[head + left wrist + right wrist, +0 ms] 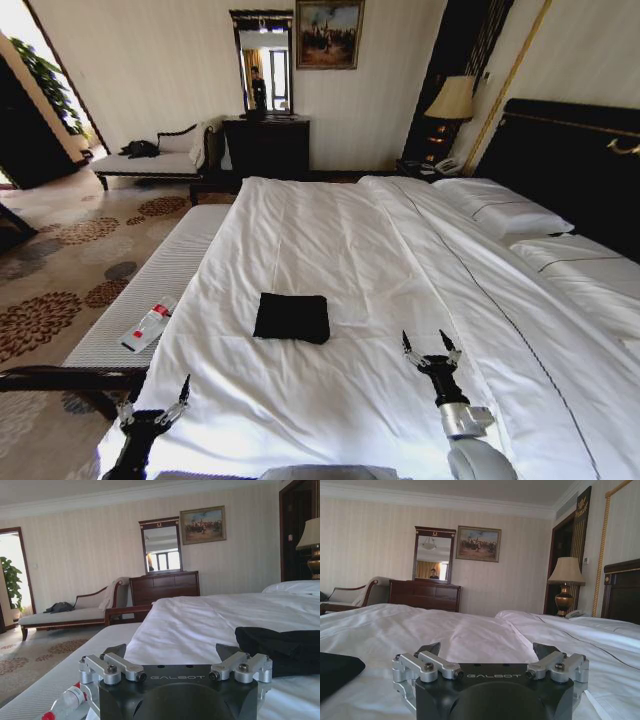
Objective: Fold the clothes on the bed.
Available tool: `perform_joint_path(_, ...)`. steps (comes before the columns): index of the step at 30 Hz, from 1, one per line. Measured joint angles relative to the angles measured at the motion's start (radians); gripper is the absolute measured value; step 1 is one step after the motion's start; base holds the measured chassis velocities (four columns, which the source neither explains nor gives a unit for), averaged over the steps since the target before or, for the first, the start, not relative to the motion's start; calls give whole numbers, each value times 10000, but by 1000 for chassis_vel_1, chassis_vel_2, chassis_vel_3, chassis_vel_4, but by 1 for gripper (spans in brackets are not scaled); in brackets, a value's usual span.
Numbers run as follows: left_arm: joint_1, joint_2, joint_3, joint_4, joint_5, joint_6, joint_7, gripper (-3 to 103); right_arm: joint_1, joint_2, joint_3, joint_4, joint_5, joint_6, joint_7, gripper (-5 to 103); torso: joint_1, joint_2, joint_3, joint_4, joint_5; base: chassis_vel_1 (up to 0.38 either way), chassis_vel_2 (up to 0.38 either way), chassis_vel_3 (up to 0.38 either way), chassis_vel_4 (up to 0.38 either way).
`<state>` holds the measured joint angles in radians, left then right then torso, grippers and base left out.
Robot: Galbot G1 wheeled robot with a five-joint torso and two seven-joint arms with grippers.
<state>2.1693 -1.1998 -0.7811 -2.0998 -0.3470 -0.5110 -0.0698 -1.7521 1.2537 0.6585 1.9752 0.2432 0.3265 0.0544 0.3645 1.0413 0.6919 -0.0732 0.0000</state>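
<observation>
White bed (330,250) | black folded garment (291,317) centred | both end effectors (431,349) agape

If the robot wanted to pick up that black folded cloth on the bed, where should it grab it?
Probably the near edge of the black folded cloth, approached from the robot's side. It lies flat on the bed, so only edges offer a pinch. The open left hand and open right hand flank it.

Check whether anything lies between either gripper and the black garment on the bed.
Nothing visible does. The black garment lies alone on the white duvet; only bare bedding separates it from the open left gripper and open right gripper.
</observation>
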Motion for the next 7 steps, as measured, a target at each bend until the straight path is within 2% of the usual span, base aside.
perform_joint_path(7,-1,0,0,0,1,0,0,100,1,0,0,-3,0,-4,1,100,0,0,0,0,0,0,0,0,0)
